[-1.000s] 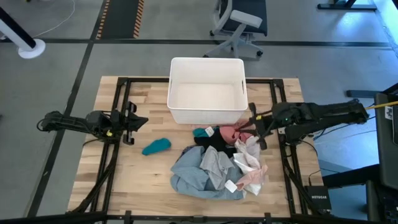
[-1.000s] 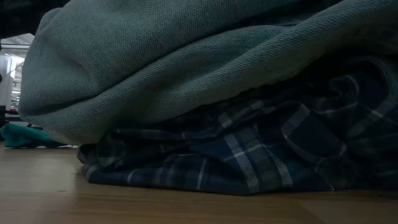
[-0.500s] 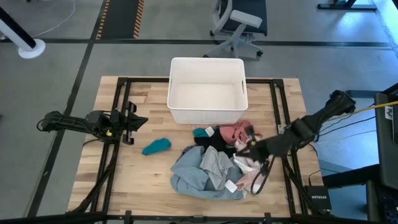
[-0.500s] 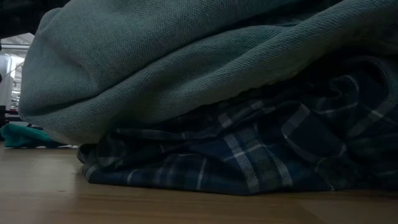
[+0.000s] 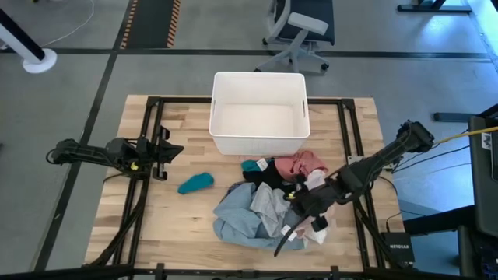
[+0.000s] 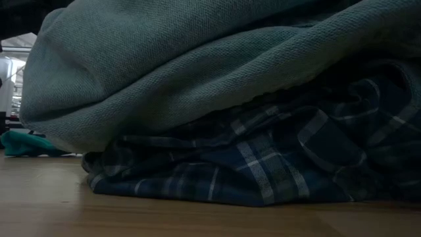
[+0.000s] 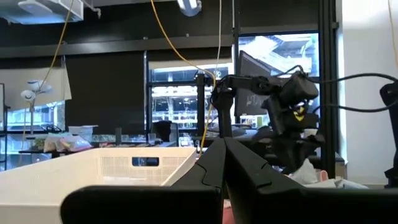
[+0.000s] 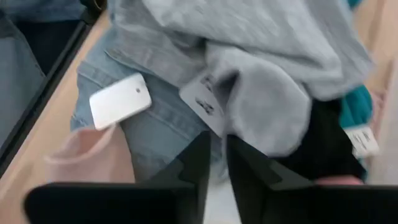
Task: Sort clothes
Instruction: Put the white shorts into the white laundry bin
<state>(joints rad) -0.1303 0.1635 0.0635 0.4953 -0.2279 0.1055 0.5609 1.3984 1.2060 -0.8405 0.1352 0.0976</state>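
Observation:
The clothes lie in a heap on the table's near middle: a grey-blue shirt (image 5: 247, 219), a black piece (image 5: 268, 176), a pink piece (image 5: 299, 164) and a white piece (image 5: 313, 183). A teal piece (image 5: 194, 183) lies apart to their left. In the low view the grey-blue shirt (image 6: 197, 59) rests on a plaid shirt (image 6: 263, 168). My right gripper (image 5: 286, 233) (image 8: 217, 146) hangs over the heap's near right part, pointing steeply down, its fingers a narrow gap apart with nothing between them. My left gripper (image 5: 175, 150) (image 7: 222, 146) waits shut at the table's left.
A white plastic bin (image 5: 259, 144) stands at the far middle of the table, just behind the heap. Black frame rails (image 5: 148, 155) run along both sides of the tabletop. Bare wood shows left of the heap, around the teal piece. A white tag (image 8: 121, 99) lies on blue cloth below my right gripper.
My right gripper has swung from beside the bin's near right corner toward the table's near edge, over the heap. It has tipped from a slant to pointing steeply down and has sunk a little. The clothes have not moved.

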